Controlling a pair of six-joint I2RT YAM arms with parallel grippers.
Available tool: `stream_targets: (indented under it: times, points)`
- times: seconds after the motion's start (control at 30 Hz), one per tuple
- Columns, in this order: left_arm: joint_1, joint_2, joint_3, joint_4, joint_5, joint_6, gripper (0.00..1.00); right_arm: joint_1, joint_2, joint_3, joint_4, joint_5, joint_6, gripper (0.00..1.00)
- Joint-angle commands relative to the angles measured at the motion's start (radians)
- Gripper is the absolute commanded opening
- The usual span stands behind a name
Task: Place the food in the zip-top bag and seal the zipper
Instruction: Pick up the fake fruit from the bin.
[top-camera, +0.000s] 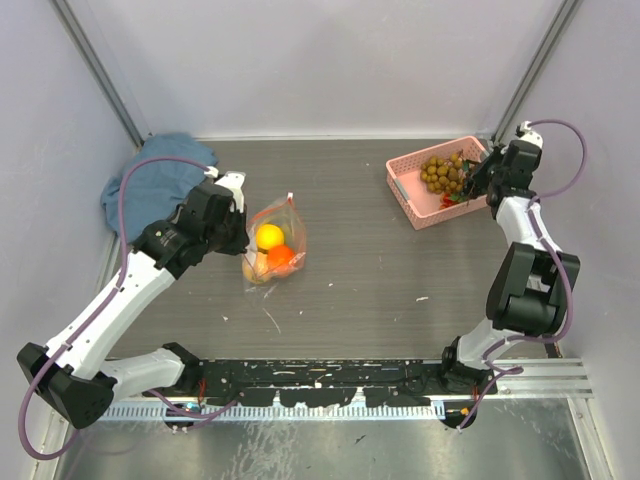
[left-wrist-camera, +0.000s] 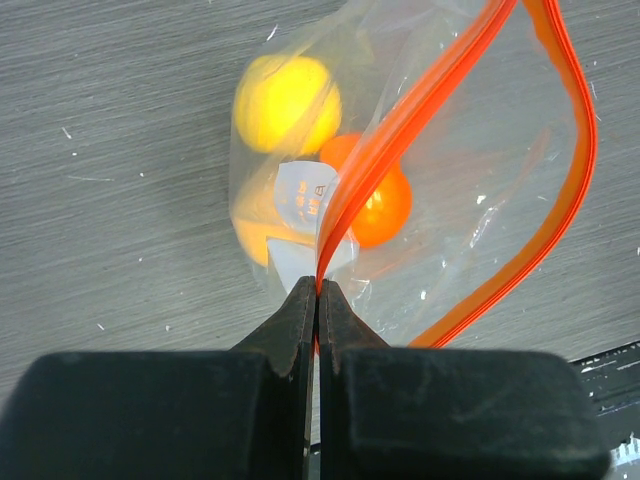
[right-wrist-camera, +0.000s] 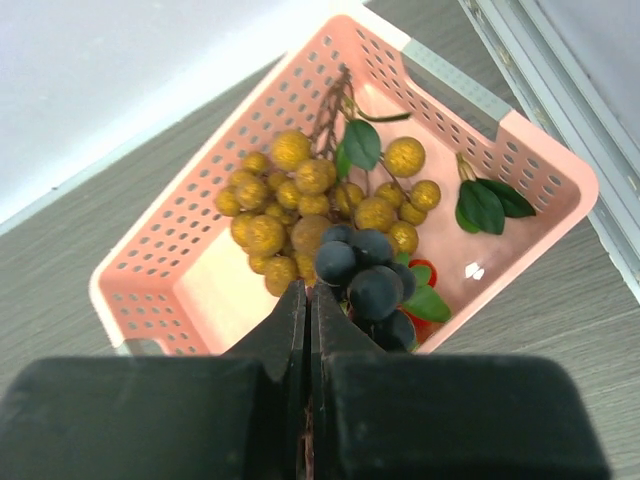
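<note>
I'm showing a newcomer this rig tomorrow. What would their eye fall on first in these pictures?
The clear zip-top bag left of centre on the table, a yellow fruit and an orange fruit bright inside, its orange-red zipper pinched in the shut left gripper. Then the pink basket at the far right, heaped with olive-brown longans and a dark bunch, the shut right gripper just above it.

Only tiny unreadable print, white label (left-wrist-camera: 303, 200) at zip-top bag (left-wrist-camera: 480, 200).

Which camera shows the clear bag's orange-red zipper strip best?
Left wrist: the orange-red zipper strip runs close up, its sides parted, one pinched by the left gripper. The top view shows only a thin red edge; the right wrist view shows none.
</note>
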Motion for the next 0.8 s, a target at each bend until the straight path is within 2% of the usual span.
stream_targets:
  times: [0.0, 0.37, 0.77]
  points:
    - [0.007, -0.031, 0.010, 0.051, 0.018, -0.003, 0.00, 0.002, -0.120, -0.024, 0.110, -0.049, 0.020, 0.00]
    - [0.006, -0.029, 0.005, 0.058, 0.032, -0.009, 0.00, 0.090, -0.225, -0.111, 0.095, -0.123, 0.025, 0.01]
    - [0.007, -0.019, 0.009, 0.061, 0.046, -0.018, 0.00, 0.341, -0.382, -0.185, 0.046, -0.131, 0.010, 0.01]
